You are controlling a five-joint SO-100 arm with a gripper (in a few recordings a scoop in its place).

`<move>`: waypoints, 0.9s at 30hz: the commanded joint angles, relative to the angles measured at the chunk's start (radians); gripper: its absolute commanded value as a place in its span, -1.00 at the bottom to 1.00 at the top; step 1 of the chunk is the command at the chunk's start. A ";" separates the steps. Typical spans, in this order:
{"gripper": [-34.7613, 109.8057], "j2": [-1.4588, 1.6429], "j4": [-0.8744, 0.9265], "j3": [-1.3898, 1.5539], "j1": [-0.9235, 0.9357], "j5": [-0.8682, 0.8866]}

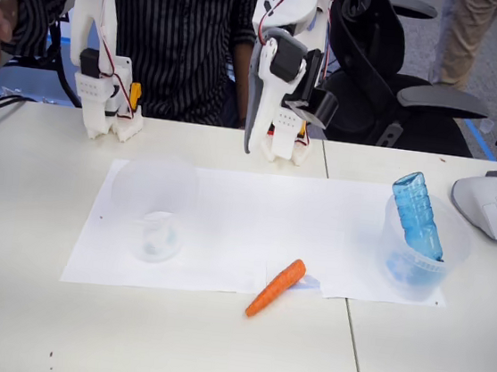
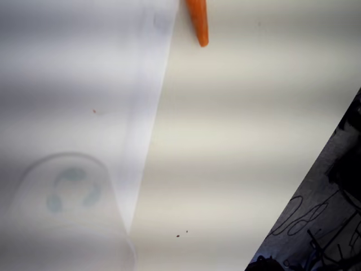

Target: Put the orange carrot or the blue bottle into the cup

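Observation:
The orange carrot point(image 1: 276, 288) lies on the table at the front edge of the white paper, and its tip shows at the top of the wrist view point(image 2: 198, 20). The cup point(image 1: 151, 211), clear with teal specks at its base, stands empty on the paper's left part; in the wrist view it is the cup point(image 2: 62, 209) at the lower left. The blue bottle point(image 1: 418, 214) leans inside a second clear cup point(image 1: 421, 260) on the right. My gripper point(image 1: 250, 141) hangs folded at the back of the table, fingers pointing down together, holding nothing, well behind the carrot.
White paper sheets point(image 1: 228, 211) cover the middle of the table. A grey device point(image 1: 489, 206) sits at the right edge. A person in a striped shirt point(image 1: 180, 35) stands behind the table beside a black chair point(image 1: 396, 77).

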 commanded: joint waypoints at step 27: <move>-0.26 -0.285 -0.044 -0.095 -0.052 -0.086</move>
